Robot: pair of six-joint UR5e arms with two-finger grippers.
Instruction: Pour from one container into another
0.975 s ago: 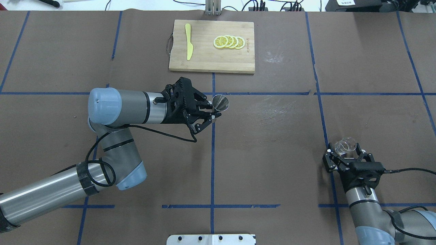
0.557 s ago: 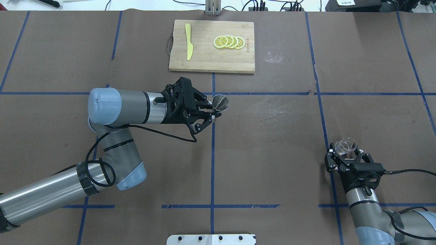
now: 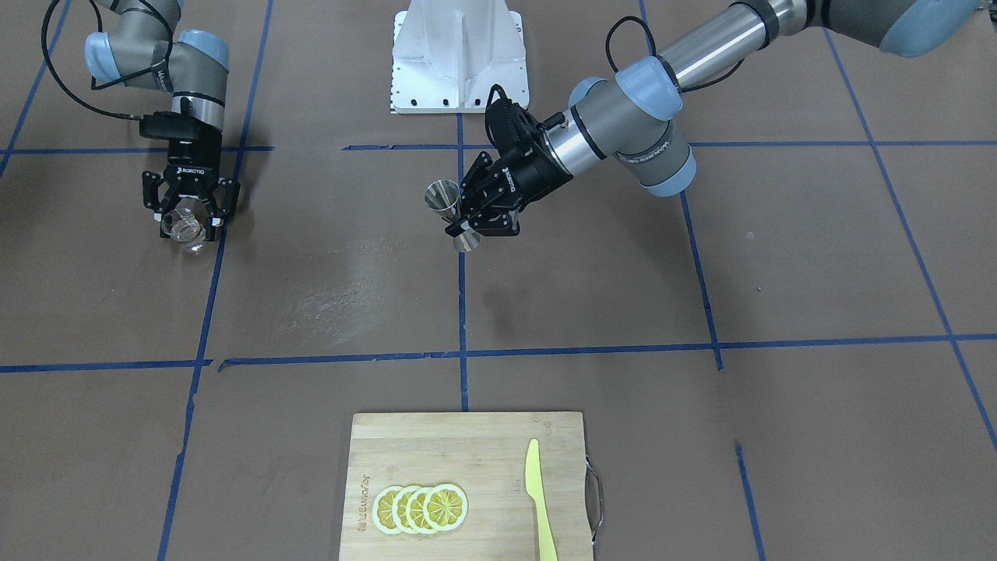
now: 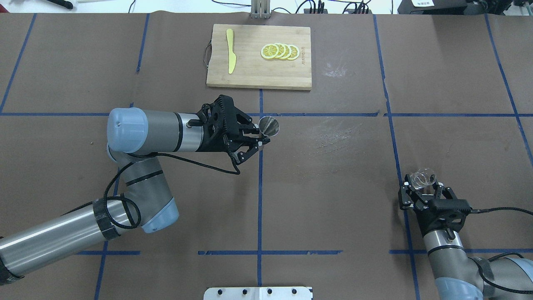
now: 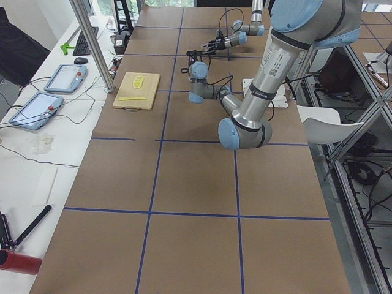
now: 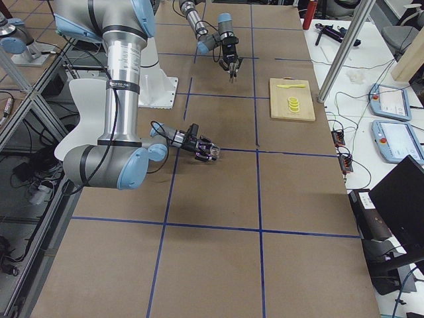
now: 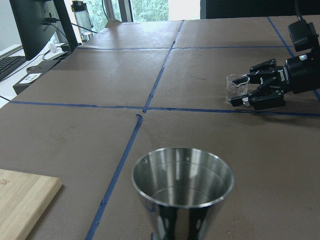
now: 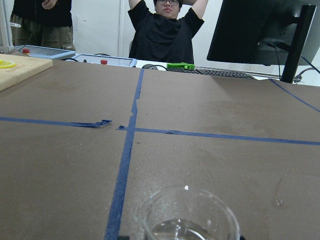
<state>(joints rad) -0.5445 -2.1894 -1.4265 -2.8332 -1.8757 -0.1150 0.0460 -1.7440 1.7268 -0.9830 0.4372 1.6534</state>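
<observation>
Glass cup (image 4: 423, 178), w/ a little clear liquid, stands between right gripper's closing fingers low at table's right. It's well apart from steel jigger (image 4: 269, 126), clamped at its waist by left gripper (image 4: 261, 136) mid-table. Barely any shift vs 1 s ago; approx. no progress, pour not begun.

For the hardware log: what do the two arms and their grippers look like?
Both the left arm and right arm are silver-grey tubes with pale blue joint caps. The left gripper and right gripper are black, two-fingered, with white lettering. A black cable loops from each wrist; black tape bands the left forearm.
</observation>
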